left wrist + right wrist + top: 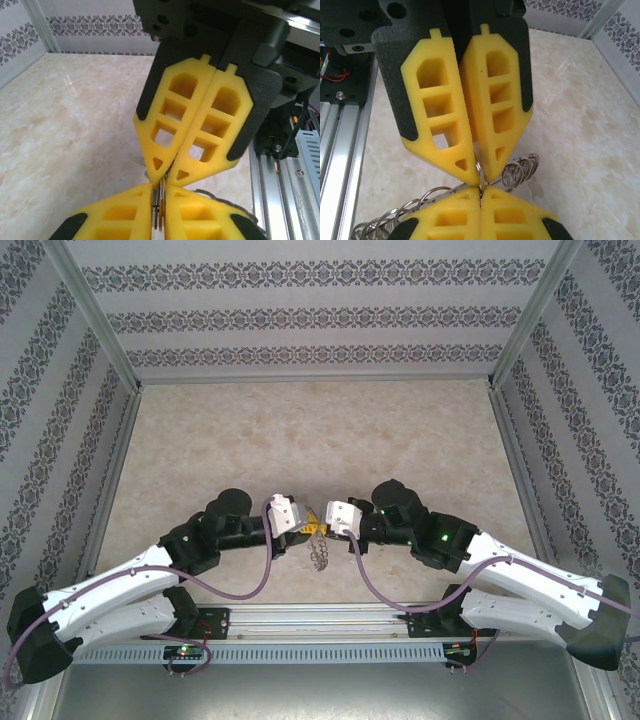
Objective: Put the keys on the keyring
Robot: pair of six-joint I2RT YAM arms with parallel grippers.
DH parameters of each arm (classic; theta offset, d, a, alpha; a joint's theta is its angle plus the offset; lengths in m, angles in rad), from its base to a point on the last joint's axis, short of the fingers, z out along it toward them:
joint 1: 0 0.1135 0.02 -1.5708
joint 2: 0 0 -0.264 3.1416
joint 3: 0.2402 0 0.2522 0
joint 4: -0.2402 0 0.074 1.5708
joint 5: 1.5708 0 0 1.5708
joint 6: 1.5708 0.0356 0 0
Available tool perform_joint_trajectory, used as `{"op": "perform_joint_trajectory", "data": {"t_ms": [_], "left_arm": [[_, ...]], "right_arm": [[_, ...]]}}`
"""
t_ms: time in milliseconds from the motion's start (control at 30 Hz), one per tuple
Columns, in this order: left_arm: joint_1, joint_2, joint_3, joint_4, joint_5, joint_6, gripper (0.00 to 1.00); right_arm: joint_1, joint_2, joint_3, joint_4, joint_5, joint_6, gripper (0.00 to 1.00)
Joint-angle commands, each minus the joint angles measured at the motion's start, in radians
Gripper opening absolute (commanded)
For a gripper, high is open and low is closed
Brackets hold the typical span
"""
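My two grippers meet tip to tip over the near middle of the table, the left gripper [308, 529] facing the right gripper [322, 528]. The keyring [320, 558], grey metal fringed with small wire loops, hangs just below them. In the left wrist view my left gripper [159, 186] is opening around thin metal strips of the keyring [215, 196]. In the right wrist view my right gripper [480, 189] pinches a small wire loop of the keyring [520, 170], and the left gripper [479, 176] opens around that same loop from above. The keys are hidden between the yellow fingers.
A beige marble tabletop [320, 440] stretches beyond the grippers. Patterned walls with metal corner posts [100, 310] enclose it. An aluminium rail [320, 620] carrying the arm bases runs along the near edge, and purple cables loop under both wrists.
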Motion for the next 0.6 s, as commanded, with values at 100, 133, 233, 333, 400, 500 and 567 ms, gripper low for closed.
{"op": "perform_joint_trajectory", "data": {"t_ms": [100,133,233,333,400,500,567], "left_arm": [[0.004,0.028,0.045,-0.008,-0.062,0.015,0.05],[0.004,0.029,0.045,-0.004,-0.06,0.014,0.0],[0.004,0.018,0.03,0.019,-0.062,0.005,0.0],[0.004,-0.014,0.007,0.06,-0.032,-0.01,0.0],[0.004,-0.035,-0.01,0.095,-0.003,-0.024,0.0],[0.004,-0.061,-0.036,0.152,0.043,-0.043,0.0],[0.004,-0.07,-0.048,0.181,0.068,-0.051,0.0]], "right_arm": [[0.038,-0.004,0.035,0.008,0.007,-0.027,0.0],[0.04,-0.006,0.036,0.003,0.01,-0.027,0.0],[0.041,-0.022,0.027,0.008,0.007,-0.023,0.0],[0.041,-0.05,-0.002,0.02,0.008,-0.007,0.01],[0.042,-0.07,-0.021,0.028,0.001,0.004,0.08],[0.041,-0.084,-0.042,0.04,-0.008,0.019,0.14],[0.042,-0.088,-0.047,0.039,-0.011,0.025,0.14]]}}
